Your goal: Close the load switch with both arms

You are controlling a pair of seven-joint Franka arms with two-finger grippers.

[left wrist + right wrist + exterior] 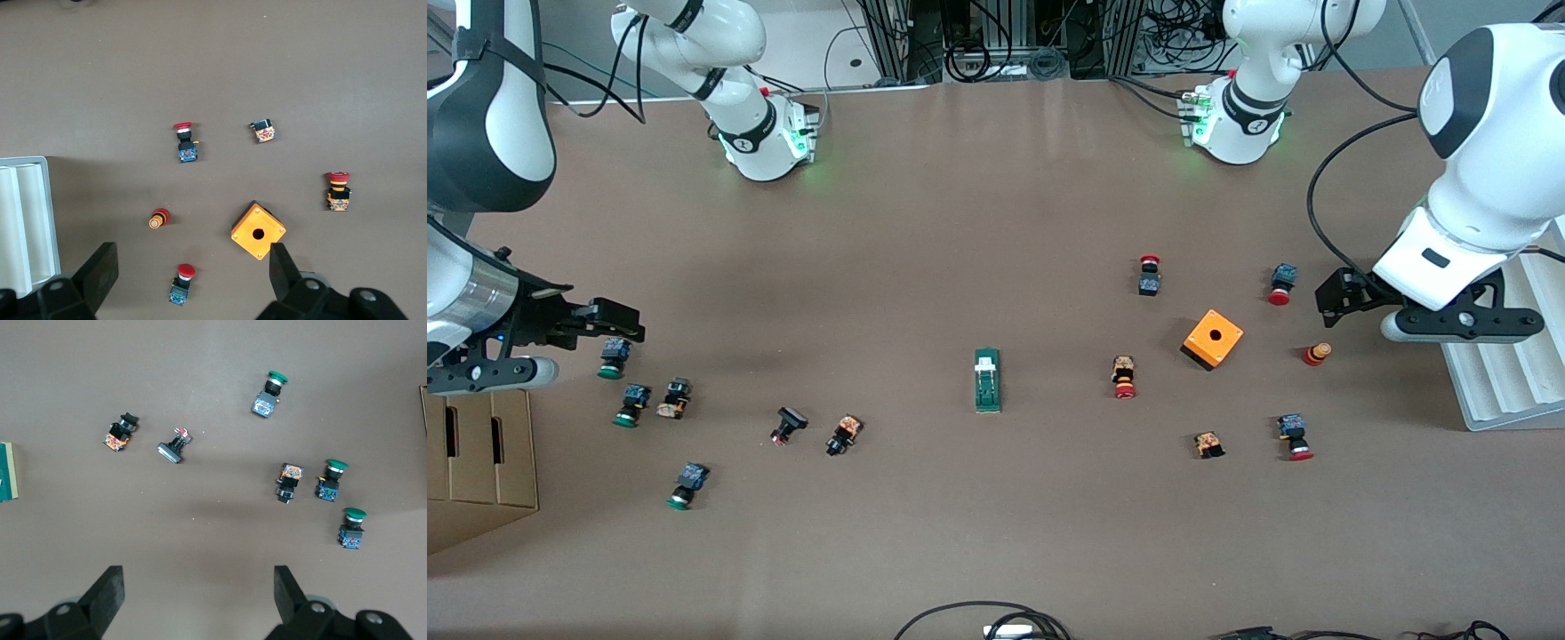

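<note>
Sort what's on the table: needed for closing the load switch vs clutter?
Job:
load switch, mid-table, untouched
left gripper, open, over the red-capped buttons
right gripper, open, over the green-capped buttons

Lying about:
orange box
the push buttons at both ends
white rack
cardboard box

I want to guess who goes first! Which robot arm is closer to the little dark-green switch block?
Hard to call. The dark-green rectangular load switch lies mid-table; the open right gripper and open left gripper hover at opposite ends, about equally distant.
</note>
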